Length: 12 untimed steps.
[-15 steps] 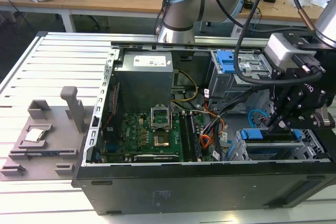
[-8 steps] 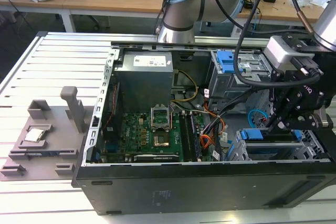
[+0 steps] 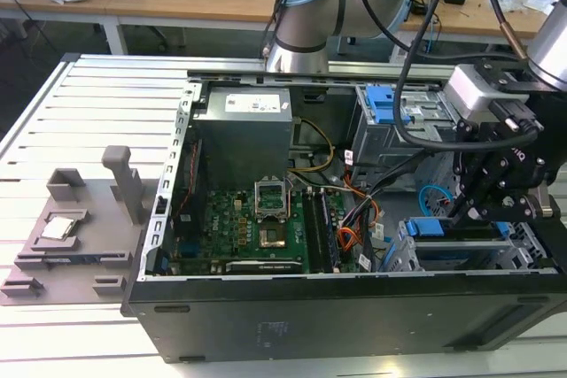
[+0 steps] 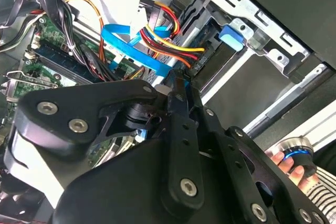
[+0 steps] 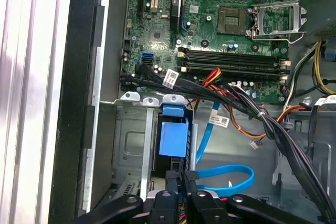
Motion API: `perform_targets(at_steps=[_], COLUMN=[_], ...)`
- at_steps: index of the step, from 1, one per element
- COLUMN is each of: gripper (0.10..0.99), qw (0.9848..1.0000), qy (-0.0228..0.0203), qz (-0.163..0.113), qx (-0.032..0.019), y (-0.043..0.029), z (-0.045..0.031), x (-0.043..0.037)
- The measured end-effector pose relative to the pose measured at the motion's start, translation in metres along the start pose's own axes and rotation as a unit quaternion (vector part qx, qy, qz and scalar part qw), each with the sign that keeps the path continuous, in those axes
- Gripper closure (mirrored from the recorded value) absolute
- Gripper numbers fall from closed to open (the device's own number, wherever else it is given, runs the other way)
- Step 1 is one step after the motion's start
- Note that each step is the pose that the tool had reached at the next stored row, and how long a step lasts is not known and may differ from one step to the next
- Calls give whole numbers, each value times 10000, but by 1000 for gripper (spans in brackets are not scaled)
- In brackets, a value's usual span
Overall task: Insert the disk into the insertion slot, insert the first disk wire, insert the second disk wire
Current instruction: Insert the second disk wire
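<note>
The disk's blue carrier [image 3: 426, 227] [image 5: 173, 138] sits inside the insertion slot [image 3: 406, 257] [image 5: 131, 145], the low grey cage at the case's front corner on the exterior view's right. My gripper [image 3: 483, 205] [image 5: 181, 181] [image 4: 181, 85] hangs over the cage's inner end, at the disk's rear. Its fingers [image 5: 171, 182] are shut on the plug of a flat blue wire [image 5: 226, 176] [image 4: 126, 45]. Right beside the tips, a bundle of red, yellow and orange wires [image 4: 168, 43] runs to a black plug at the disk's edge.
The motherboard [image 3: 257, 236] [image 5: 220, 30] lies in the middle of the open case, with black cable bundles [image 5: 273, 129] crossing near the cage. A taller bay with a blue latch [image 3: 381, 104] stands behind. A person's hand [image 4: 294, 163] shows beyond the case.
</note>
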<state>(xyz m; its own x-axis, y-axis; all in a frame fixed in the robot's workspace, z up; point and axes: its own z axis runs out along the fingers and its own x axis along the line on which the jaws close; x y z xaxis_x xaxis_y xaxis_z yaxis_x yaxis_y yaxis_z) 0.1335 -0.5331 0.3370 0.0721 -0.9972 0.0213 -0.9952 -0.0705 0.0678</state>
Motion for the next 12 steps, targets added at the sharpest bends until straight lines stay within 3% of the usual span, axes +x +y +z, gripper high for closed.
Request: perform_targets(at_steps=[5, 6, 7, 8, 11, 12], gripper=[910, 847, 847, 847, 847, 929], qw=[10000, 10000, 10000, 10000, 10000, 10000], qy=[-1, 0, 0, -3, 0, 0], qz=[0, 0, 0, 0, 0, 0], qx=[0, 0, 0, 0, 3, 4], y=[0, 1, 1, 4, 17, 20], z=[1, 1, -5, -41, -240, -296], x=[4, 6, 6, 7, 7, 6])
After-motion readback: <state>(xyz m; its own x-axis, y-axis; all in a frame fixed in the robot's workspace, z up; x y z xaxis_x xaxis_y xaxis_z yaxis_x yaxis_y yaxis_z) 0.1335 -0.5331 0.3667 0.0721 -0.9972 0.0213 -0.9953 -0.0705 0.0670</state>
